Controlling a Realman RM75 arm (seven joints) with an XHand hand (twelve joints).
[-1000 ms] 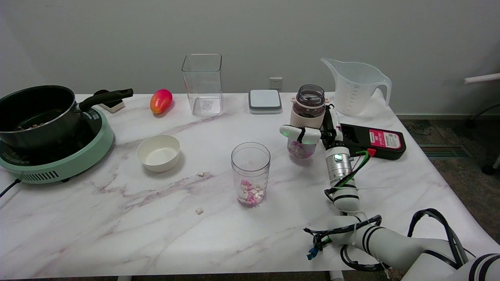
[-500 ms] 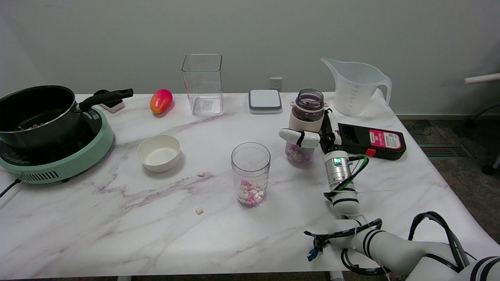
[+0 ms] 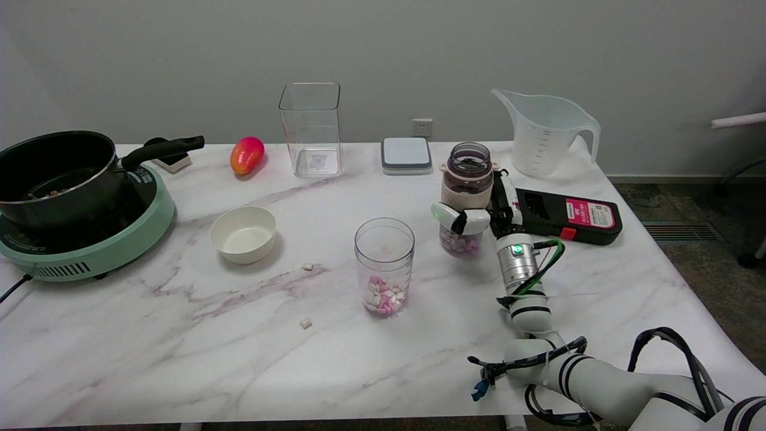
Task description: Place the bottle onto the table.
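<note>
fingers [image 3: 464, 219] of the right hand [image 3: 479, 212] wrap the bottle [image 3: 466, 197], right of frame centre; its base looks near the table [image 3: 179, 335], release remaining.

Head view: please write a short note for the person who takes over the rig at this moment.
Right hand: wrapped around the clear open-topped bottle with the beige sleeve, which stands upright and holds pink and white pieces.
Place: on the right part of the white marble table, between the clear round cup and the black device with a pink label.
Done: bottle at or nearly at the tabletop; contact cannot be told.
Left: confirm it stands, let go, withdraw.
</note>
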